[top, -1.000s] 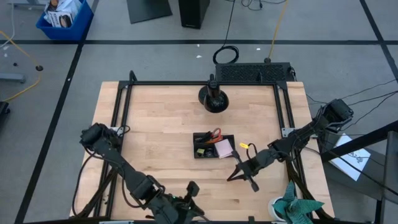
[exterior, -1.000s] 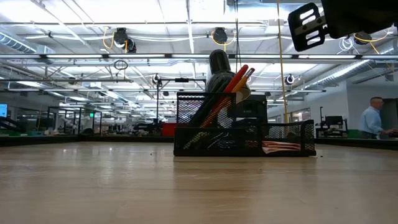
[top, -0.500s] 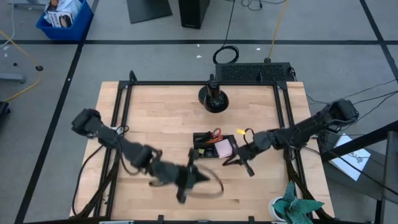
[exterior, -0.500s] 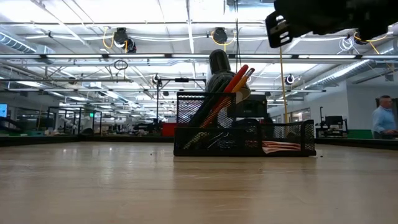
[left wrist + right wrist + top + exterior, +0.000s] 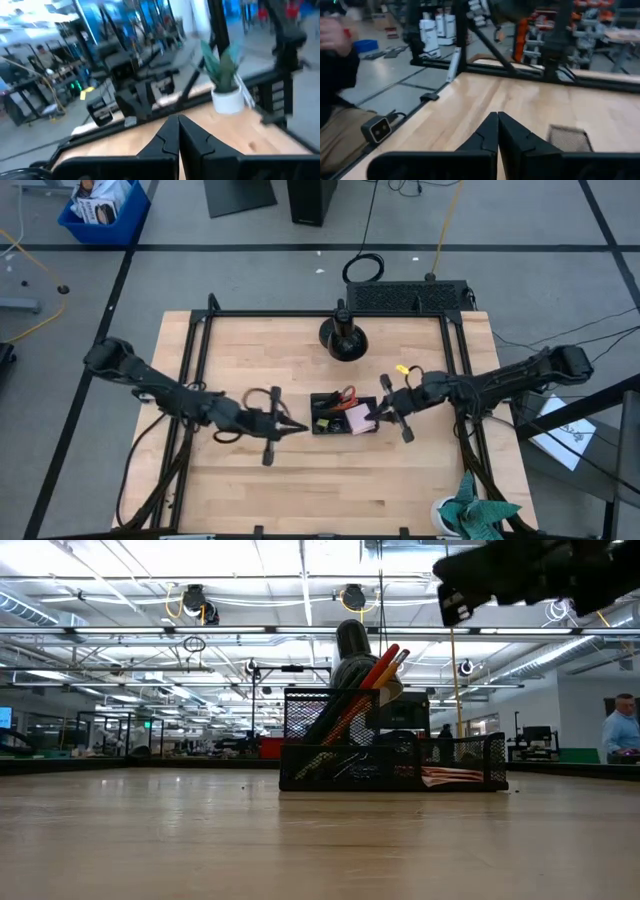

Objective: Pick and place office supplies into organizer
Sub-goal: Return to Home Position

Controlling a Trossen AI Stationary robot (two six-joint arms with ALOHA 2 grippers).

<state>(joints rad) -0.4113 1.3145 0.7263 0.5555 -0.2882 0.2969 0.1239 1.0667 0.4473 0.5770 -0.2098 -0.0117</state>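
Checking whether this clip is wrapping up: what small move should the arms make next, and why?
Probably pull the right gripper up and away from the organizer, and the left gripper likewise. The pink sticky notes and red-handled scissors already sit in it. Both grippers are shut, holding nothing, close beside its two ends.

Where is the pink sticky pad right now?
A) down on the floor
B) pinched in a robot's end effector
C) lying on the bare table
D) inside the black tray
D: seen from above, the pink sticky pad lies inside the walls of the black tray, at the end nearer the right arm.
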